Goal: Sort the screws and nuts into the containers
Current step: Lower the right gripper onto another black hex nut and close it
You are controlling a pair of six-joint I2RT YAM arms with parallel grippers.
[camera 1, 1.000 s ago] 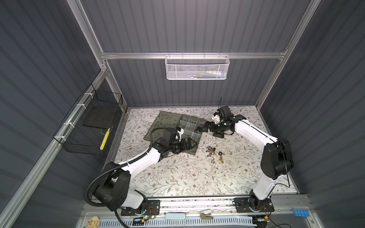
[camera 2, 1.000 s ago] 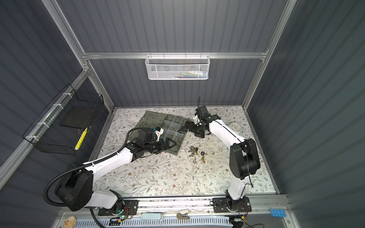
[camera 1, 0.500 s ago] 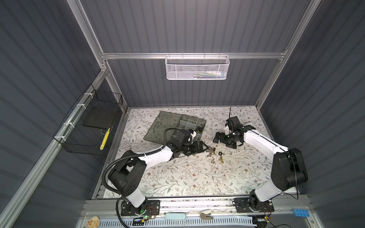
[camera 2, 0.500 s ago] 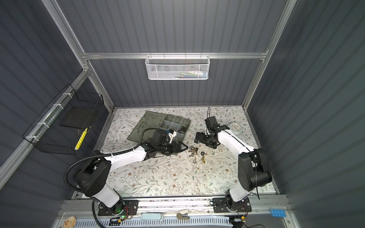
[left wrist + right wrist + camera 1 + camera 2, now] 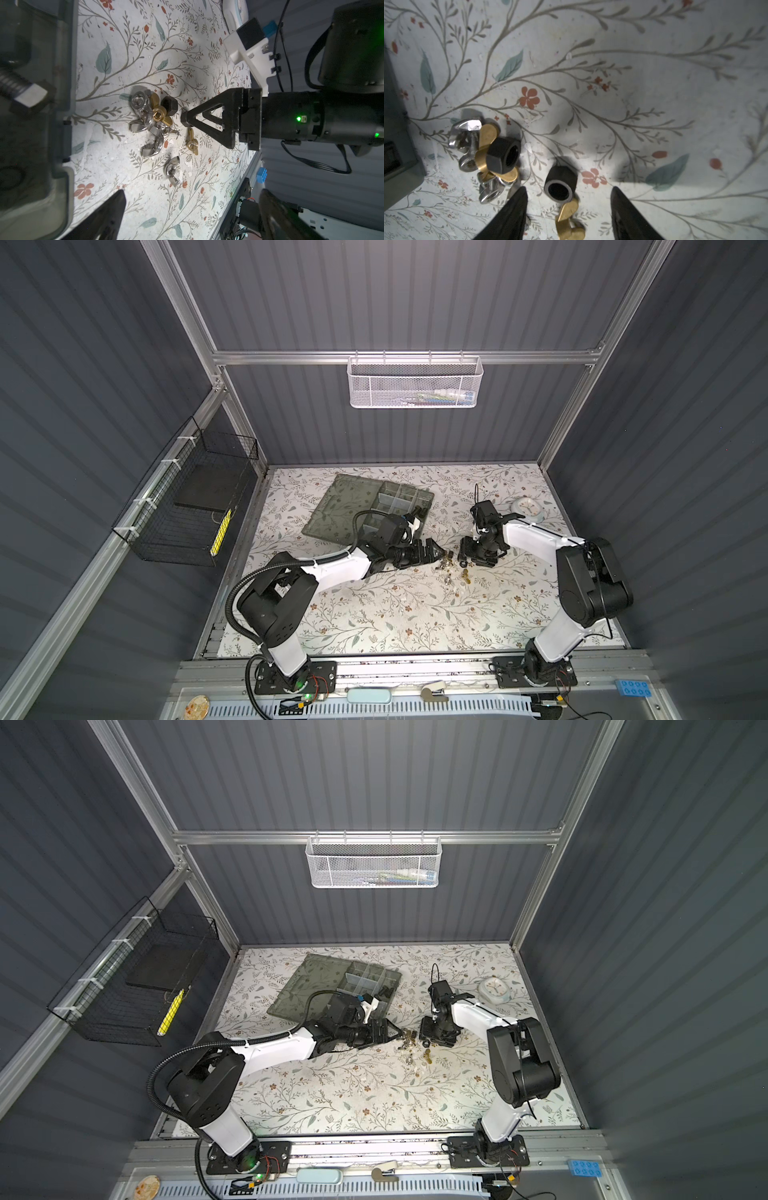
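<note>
- The containers (image 5: pixel 397 502) lie open at the tabletop's (image 5: pixel 374 614) back.
- The left claw (image 5: pixel 440 552) has its fingers apart, just beside the nuts (image 5: pixel 449 568).
- The right claw (image 5: pixel 568 190) has its fingers apart, with a black nut (image 5: pixel 560 182) standing between them.

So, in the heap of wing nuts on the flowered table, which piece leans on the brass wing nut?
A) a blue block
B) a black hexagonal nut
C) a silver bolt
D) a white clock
B: in the right wrist view the black hexagonal nut sits against the brass wing nut.
</note>
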